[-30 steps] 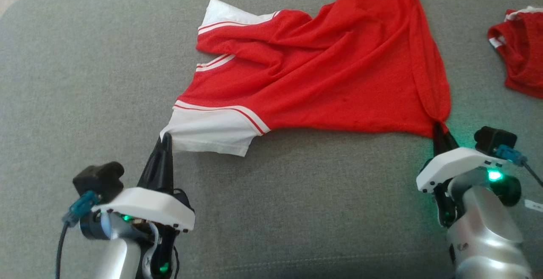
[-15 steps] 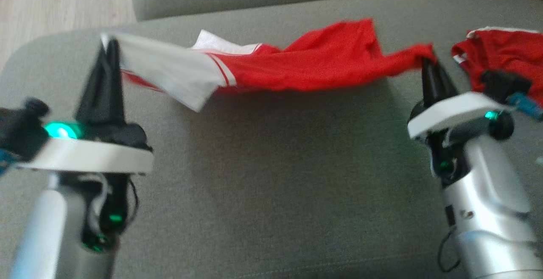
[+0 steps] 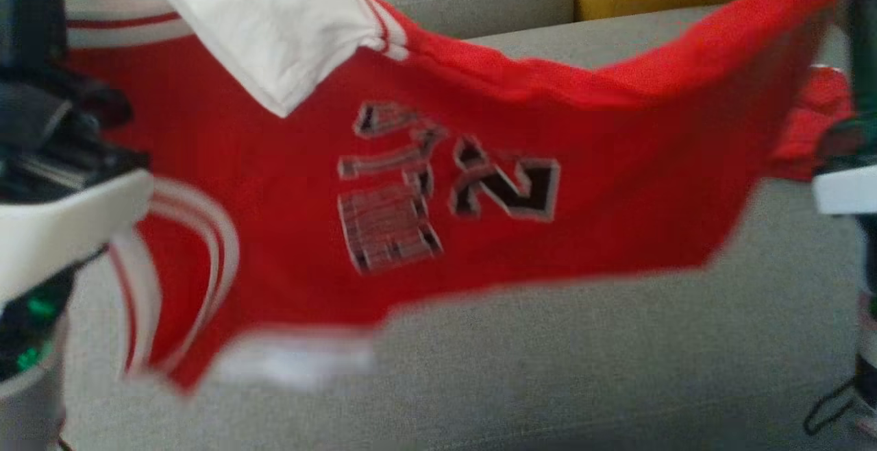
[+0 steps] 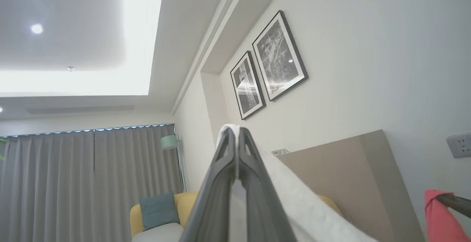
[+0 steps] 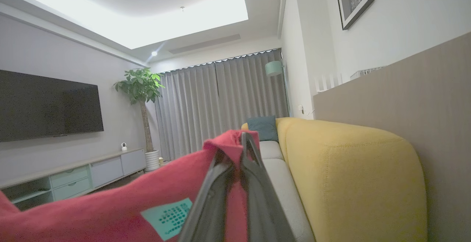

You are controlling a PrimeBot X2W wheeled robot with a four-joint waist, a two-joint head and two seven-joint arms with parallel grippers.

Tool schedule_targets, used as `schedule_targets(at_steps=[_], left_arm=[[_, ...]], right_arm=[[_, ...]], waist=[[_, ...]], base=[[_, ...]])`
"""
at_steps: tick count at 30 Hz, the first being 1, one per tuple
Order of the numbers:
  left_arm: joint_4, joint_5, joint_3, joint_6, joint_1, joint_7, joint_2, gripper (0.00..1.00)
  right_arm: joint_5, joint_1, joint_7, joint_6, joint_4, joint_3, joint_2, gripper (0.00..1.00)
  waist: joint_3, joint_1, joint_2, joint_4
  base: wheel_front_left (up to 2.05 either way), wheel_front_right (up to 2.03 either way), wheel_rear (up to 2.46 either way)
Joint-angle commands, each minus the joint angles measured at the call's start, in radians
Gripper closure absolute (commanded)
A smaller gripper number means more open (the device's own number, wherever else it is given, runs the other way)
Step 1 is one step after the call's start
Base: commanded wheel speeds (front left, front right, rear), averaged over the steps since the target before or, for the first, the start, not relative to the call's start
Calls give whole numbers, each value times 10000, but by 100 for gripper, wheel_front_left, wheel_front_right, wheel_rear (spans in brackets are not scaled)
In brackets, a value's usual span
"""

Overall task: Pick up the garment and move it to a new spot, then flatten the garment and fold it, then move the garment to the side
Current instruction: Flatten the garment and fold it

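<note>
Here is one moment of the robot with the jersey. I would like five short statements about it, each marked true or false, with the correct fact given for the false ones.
1. The left hand is shut on the white sleeve of the jersey. True.
2. The right hand is open and holds nothing. False: it is shut on a red edge of the jersey.
3. The jersey lies flat on the grey sofa. False: it hangs raised between the two hands, above the sofa.
4. A dark printed "2" shows on the jersey. True.
5. A teal label sits on the red cloth near the right hand. True.
</note>
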Motion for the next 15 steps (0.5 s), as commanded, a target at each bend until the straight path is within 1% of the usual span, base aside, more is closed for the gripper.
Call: schedule_targets(at_steps=[1,4,5,6,8,11,15], left_arm=[[-194,75,378,-70,-911,331,498,100],[118,-8,322,-138,-1623,669,570,100],[118,-8,322,-138,-1623,669,570,100],[320,-17,316,-130,-1839,734,563,100],[924,-67,282,-166,-2257,819,549,100],[2243,-131,219,-306,-2916,779,531,100],[4358,183,87,-594,-4167,325,625,100]], right_arm=[[-79,-207,406,65,-956,29,-4,100],[-202,-289,914,65,-1647,-63,104,100],[-202,-289,914,65,-1647,-63,104,100],[-426,-386,1028,65,-1712,-86,41,100],[-557,-716,1171,65,-1569,2,154,100],[-975,-1675,1108,65,-750,211,199,100],[-1387,-3661,664,65,1301,335,685,100]], waist=[[191,0,0,49],[544,0,0,98],[544,0,0,98],[704,0,0,130],[1074,0,0,193],[1673,0,0,284],[2505,0,0,364]], base=[[0,0,0],[0,0,0],[0,0,0],[0,0,0],[0,0,0],[0,0,0],[0,0,0]])
